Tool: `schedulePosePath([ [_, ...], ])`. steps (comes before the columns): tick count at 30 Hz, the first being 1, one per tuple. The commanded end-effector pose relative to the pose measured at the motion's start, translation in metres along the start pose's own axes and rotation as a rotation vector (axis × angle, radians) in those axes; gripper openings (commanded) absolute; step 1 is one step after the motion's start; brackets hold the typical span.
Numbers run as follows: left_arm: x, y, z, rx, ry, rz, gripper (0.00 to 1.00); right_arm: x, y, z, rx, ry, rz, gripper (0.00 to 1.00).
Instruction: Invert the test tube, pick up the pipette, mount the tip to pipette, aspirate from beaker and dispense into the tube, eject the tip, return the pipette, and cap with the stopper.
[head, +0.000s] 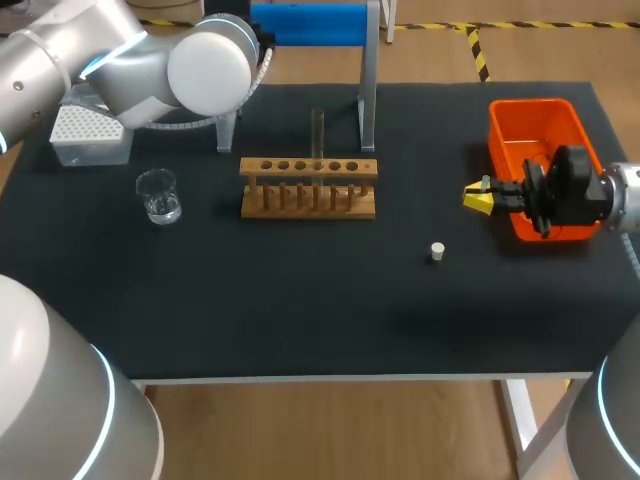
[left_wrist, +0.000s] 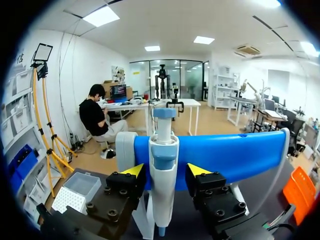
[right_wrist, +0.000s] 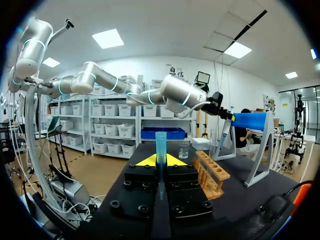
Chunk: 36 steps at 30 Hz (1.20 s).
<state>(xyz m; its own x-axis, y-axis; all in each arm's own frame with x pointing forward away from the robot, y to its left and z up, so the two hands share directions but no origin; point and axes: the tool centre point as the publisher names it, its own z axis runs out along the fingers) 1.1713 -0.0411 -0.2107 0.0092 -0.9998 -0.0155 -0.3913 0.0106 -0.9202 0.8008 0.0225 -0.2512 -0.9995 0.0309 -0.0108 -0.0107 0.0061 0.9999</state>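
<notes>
On the black table (head: 300, 320), items run from largest to smallest. My left arm (head: 150, 60) comes in at the far left corner and my right arm (head: 620, 195) at the right edge. The blue-barred stand (head: 310, 22) is at the far edge and the orange bin (head: 530, 125) at far right. The wooden rack (head: 308, 188) sits mid-table, with the tip box (head: 88, 132) and the beaker (head: 158, 196) to its left.

The pipette (left_wrist: 163, 185) hangs on the stand between the spread fingers of my left gripper (left_wrist: 166, 172), apart from both. The test tube (head: 317, 135) stands upright in the rack. The blue pipette tip (right_wrist: 160, 145) is pinched upright in my right gripper (head: 478, 198), beside the bin's left wall. The white stopper (head: 437, 251) lies alone, nearer than the bin and right of the rack.
</notes>
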Motion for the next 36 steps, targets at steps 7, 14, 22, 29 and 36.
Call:
schedulePosePath([
  [7, 0.0, 0.001, 0.005, -0.005, 0.005, -0.004, 0.0, 0.0, 0.0, 0.0, 0.0, 0.0, -0.001, 0.0],
  [14, 0.0, -0.001, 0.004, -0.002, 0.002, -0.004, 0.0, 0.0, 0.0, 0.0, 0.0, 0.0, -0.001, 0.0],
  [22, 0.0, -0.026, -0.004, 0.031, -0.002, 0.013, 0.0, 0.0, 0.0, 0.0, 0.0, 0.0, -0.001, 0.0],
  [29, 0.0, -0.054, -0.014, 0.067, -0.014, 0.035, 0.0, 0.0, 0.0, 0.0, 0.0, 0.0, -0.001, 0.0],
  [36, 0.006, -0.076, -0.039, 0.086, 0.036, 0.09, 0.0, 0.0, 0.0, 0.0, 0.0, 0.0, -0.001, 0.0],
])
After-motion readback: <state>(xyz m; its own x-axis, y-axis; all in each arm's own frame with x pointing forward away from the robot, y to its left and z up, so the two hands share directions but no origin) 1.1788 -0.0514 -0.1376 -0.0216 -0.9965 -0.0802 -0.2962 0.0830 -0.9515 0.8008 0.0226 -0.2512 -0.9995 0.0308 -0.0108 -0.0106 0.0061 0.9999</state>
